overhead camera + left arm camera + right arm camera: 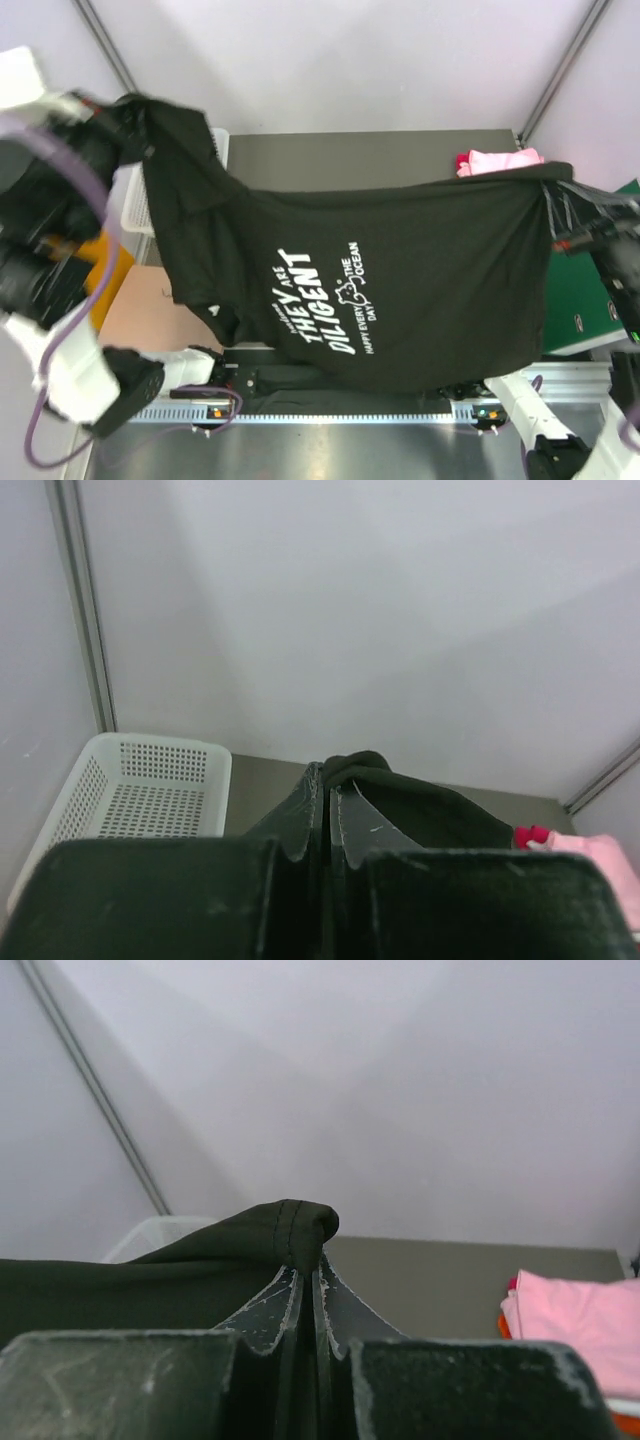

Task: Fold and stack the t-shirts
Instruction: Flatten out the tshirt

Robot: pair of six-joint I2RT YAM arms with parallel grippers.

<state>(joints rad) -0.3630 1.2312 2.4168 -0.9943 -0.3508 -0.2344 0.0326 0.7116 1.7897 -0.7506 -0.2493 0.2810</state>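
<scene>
**Black tee stretched out mid-air, not laid down yet**

The black t-shirt [400, 290] hangs spread between both arms, above the grey table [380, 150], with the white lettering facing the overhead camera. The left gripper [328, 815] is clamped on one bunched edge of it at the upper left of the overhead frame. The right gripper [308, 1280] is pinched tight on a hemmed fold of the same shirt at the right edge. Both wrist views show the jaws closed with black cloth between them.

This looks like the spread-out step just ahead of folding. The shirt is in the air and no fold has been made. The next move probably means lowering both ends together and keeping the cloth taut so it lands flat, without snagging the stack at the upper right. The left side droops more and looks twisted, so it might need a shake.

Counts:
- black tees: one
- pink tee [497, 160], folded: one, on top of the stack at the table's far right
- a red bit [532, 835] and an orange sliver [628, 1422] peek out by the pink one, probably one tee each, hard to be sure
- white mesh basket [150, 790]: one, upper left
- green folder [590, 290]: one, right edge
- arms: two
</scene>
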